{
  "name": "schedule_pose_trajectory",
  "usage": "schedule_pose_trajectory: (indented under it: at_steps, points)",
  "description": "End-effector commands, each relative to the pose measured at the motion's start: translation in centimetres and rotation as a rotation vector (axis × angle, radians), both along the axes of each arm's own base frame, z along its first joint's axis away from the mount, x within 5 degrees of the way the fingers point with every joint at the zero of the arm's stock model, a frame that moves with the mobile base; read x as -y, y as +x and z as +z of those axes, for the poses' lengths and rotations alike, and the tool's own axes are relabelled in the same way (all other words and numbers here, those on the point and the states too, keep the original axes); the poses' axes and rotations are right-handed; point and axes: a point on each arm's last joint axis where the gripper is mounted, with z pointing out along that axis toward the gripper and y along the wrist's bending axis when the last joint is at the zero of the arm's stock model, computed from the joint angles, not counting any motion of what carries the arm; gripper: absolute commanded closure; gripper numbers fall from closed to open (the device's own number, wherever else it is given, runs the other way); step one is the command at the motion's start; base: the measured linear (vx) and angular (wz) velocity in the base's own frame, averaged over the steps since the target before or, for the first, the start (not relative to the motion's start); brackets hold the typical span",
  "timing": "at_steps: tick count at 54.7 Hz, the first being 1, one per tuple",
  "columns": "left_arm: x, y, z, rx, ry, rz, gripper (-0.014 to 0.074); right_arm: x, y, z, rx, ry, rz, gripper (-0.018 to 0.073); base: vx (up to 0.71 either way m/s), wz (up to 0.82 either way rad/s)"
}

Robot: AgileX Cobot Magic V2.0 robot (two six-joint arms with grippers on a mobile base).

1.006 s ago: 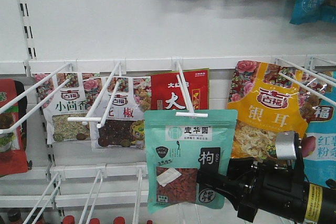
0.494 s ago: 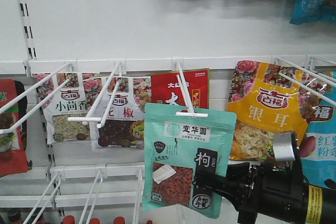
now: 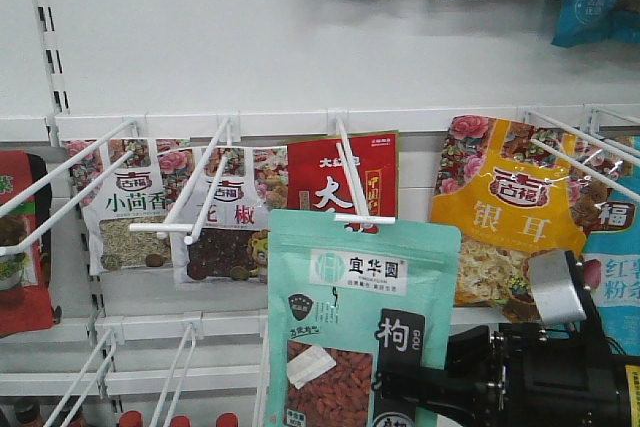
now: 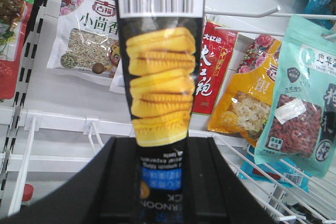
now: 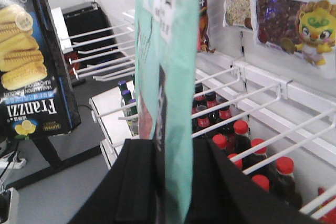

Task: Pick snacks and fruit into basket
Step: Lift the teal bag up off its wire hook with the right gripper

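Since a second ago the pouch [image 3: 360, 317] has swung out toward the front camera and dropped lower, and my right arm has come forward with it. Its top edge is now sitting at the crossbar of the peg [image 3: 350, 172]; I cannot tell whether it is still hooked on.

I am reaching the right arm in level from the right. The right gripper [image 5: 168, 153] is clamping the pouch's right side edge between its black fingers, with the pouch standing edge-on above them in the wrist view. The left gripper [image 4: 160, 156] is pinching one end of a black box [image 4: 160, 72] printed with yellow sandwich biscuits.

Below the pegs, a wire rack [image 5: 262, 103] is holding bottles [image 5: 241, 129] with red caps.

The pouch is showing mint green, with a white top label, a black strip with white characters on one side and a clear window full of red berries. It is hanging in front of a red pouch [image 3: 315, 182], with a yellow pouch [image 3: 505, 217] beside it.
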Motion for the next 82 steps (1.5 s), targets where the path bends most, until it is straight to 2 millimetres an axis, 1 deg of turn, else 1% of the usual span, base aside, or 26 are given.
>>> schedule_pose_trajectory:
  at_steps: [1,11,24,40,49,60,67,72,78,82]
  points:
    - [0.1,-0.3,1.9,0.11,-0.039,-0.02,0.0594,0.0,-0.9,2.0,0.038,0.004,0.023,0.057,0.0,0.0]
    - [0.1,-0.3,1.9,0.11,-0.039,-0.02,0.0594,0.2,-1.8,2.7,0.011,-0.011,-0.003,0.057,0.0,0.0]
    - [0.1,-0.3,1.9,0.11,-0.039,-0.02,0.0594,0.3,-3.4,3.6,0.001,-0.046,0.0,0.057,0.0,0.0]
    - [0.1,-0.3,1.9,0.11,-0.039,-0.02,0.0594,0.6,-4.7,4.0,-0.067,-0.088,-0.016,0.057,0.0,0.0]
    - [0.1,-0.3,1.9,0.11,-0.039,-0.02,0.0594,0.6,-4.9,4.3,-0.079,-0.076,-0.026,0.057,0.0,0.0]
    - [0.1,-0.3,1.9,0.11,-0.039,-0.02,0.0594,0.8,-5.0,4.9,-0.066,-0.052,-0.088,0.057,0.0,0.0]
    - [0.1,-0.3,1.9,0.11,-0.039,-0.02,0.0594,0.7,-5.5,5.5,-0.062,-0.003,-0.067,0.057,0.0,0.0]
    - [0.1,-0.3,1.9,0.11,-0.039,-0.02,0.0594,0.7,-5.8,6.1,-0.038,0.018,-0.08,0.057,0.0,0.0]
    - [0.1,-0.3,1.8,0.105,-0.038,-0.019,0.0594,0.9,-5.7,6.7,0.011,0.052,-0.129,0.057,0.0,0.0]
    - [0.1,-0.3,1.8,0.105,-0.038,-0.019,0.0594,0.9,-5.6,6.9,0.014,0.076,-0.13,0.057,0.0,0.0]
